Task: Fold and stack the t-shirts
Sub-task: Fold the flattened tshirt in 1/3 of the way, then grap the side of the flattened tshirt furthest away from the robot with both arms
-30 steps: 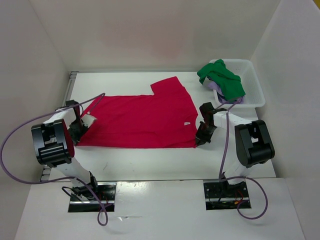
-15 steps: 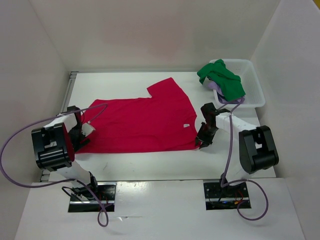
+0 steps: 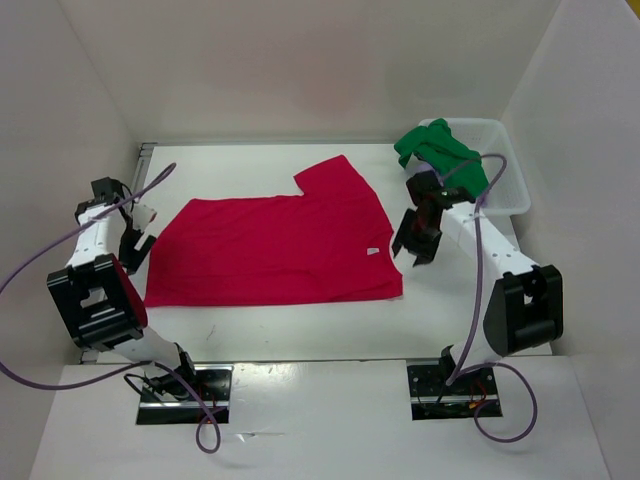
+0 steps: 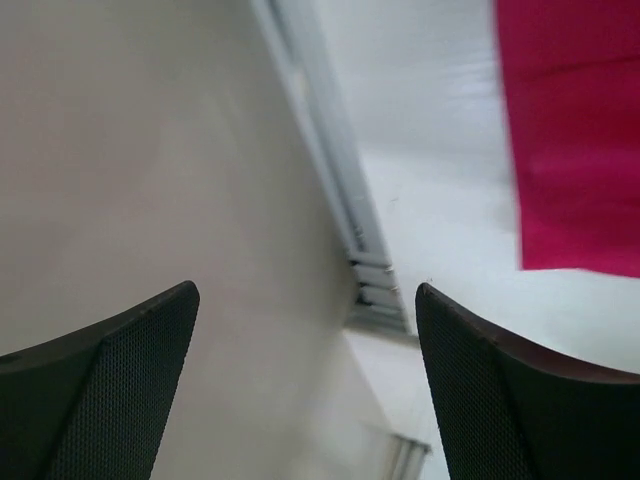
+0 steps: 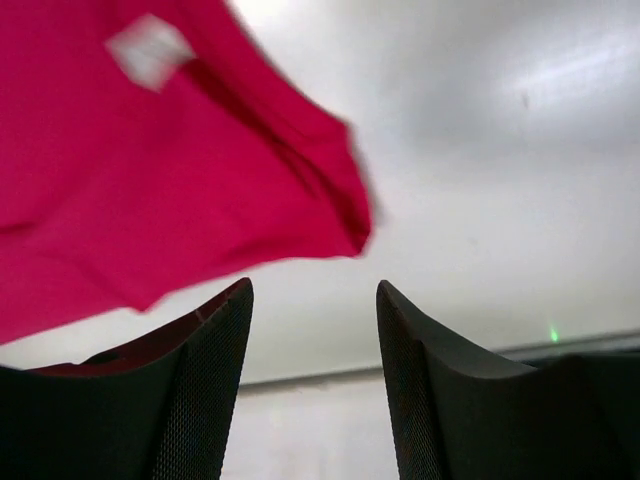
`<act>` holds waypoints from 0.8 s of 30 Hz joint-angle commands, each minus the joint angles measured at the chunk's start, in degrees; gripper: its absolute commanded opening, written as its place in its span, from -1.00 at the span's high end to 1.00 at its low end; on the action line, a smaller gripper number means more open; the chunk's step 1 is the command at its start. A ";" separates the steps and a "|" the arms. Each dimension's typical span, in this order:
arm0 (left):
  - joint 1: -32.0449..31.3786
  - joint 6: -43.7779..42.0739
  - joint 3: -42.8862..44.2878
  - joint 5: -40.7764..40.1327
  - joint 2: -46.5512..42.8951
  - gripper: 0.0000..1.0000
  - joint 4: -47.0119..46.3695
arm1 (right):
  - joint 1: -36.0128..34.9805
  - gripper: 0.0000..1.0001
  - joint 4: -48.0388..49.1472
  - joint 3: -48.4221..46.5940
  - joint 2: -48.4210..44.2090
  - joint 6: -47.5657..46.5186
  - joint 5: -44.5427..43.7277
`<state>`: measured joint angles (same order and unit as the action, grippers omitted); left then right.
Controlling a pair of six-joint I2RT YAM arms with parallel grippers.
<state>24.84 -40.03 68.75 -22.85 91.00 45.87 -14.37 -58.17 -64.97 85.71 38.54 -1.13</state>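
Top external: red t-shirt (image 3: 275, 250) lengthwise left-right

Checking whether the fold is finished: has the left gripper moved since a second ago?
Yes. The left gripper has pulled leftward off the corner of the red t-shirt, toward the table's left rail, jaws open.

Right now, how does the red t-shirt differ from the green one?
The red t-shirt lies flat, folded in half; the green t-shirt is bunched up. The red one rests on the table; the green one hangs over the white basket at the far right. Both are plain, single-coloured cloth.
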 commanded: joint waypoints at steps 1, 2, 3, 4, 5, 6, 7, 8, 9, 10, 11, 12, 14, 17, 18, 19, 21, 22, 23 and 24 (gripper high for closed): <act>0.73 6.79 -0.28 10.60 -0.04 -0.90 0.98 | -0.48 -0.14 0.85 -8.93 -1.52 -5.13 -2.49; 0.74 8.03 -0.28 12.20 1.53 -0.90 0.28 | -0.48 -0.14 3.56 -9.64 1.10 -5.67 -1.61; 0.74 9.17 -0.28 13.61 2.42 -0.87 0.28 | -0.48 -0.11 4.98 -10.17 2.69 -6.20 0.84; 0.74 11.10 -0.28 15.89 3.30 -0.84 -0.25 | -0.48 -0.11 6.30 -10.18 4.19 -6.20 1.82; 0.74 11.81 0.24 16.69 4.70 -0.81 -0.25 | -0.48 -0.05 8.67 -10.79 5.59 -6.72 2.52; 0.74 12.51 0.24 17.40 5.23 -0.81 -0.95 | -0.48 -0.02 9.82 -10.79 8.13 -6.73 3.40; 0.74 13.74 0.24 18.01 6.28 -0.78 -2.43 | -0.48 0.01 11.75 -11.40 10.24 -7.34 4.02; 0.74 14.27 0.24 18.71 6.82 -0.76 -2.97 | -0.48 0.01 12.46 -11.41 10.26 -7.34 4.03; 0.74 14.28 -0.28 18.72 7.34 -0.76 -3.50 | -0.48 0.01 12.47 -12.80 12.44 -7.87 4.03; 0.74 15.06 -1.07 18.11 8.39 -0.76 -4.03 | -0.48 0.01 12.47 -13.51 13.59 -7.87 4.03; 0.74 15.07 -1.60 18.11 8.40 -0.73 -5.16 | -0.48 0.01 12.47 -14.30 14.82 -8.39 4.03; 0.74 15.07 -2.65 18.11 8.40 -0.73 -5.78 | -0.48 0.01 11.95 -15.79 16.66 -8.40 2.81; 0.74 15.07 -3.18 18.80 8.40 -0.73 -7.62 | -0.48 0.01 11.24 -17.11 17.21 -8.40 1.66; 0.74 15.07 -1.17 18.81 10.24 -0.73 -8.86 | -0.48 0.01 11.24 -18.43 17.74 -7.88 -0.01; 0.74 15.07 1.10 18.81 11.47 -0.73 -8.86 | -1.00 0.01 11.24 -19.74 17.74 -7.87 -0.02; 0.74 15.07 2.43 19.68 12.09 -0.73 -8.86 | -1.01 0.01 11.24 -20.45 17.74 -7.87 -1.24; 0.74 16.56 6.80 20.48 14.02 -0.73 -8.86 | -1.54 -0.04 11.76 -22.91 18.95 -7.87 -1.77; 0.74 16.56 8.40 21.35 14.64 -0.76 -9.56 | -2.32 -0.09 11.77 -23.96 19.66 -7.87 -3.25; 0.74 17.43 9.98 22.58 15.17 -0.76 -9.57 | -2.33 -0.09 11.77 -26.32 20.63 -8.57 -3.88; 0.74 17.97 13.65 23.54 16.56 -0.76 -9.57 | -2.85 -0.14 11.77 -27.48 22.64 -8.57 -3.88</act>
<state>25.12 -24.95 75.02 -3.66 105.89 38.89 -15.64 -48.56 -87.46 105.34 30.96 -1.93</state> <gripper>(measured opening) 0.876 0.558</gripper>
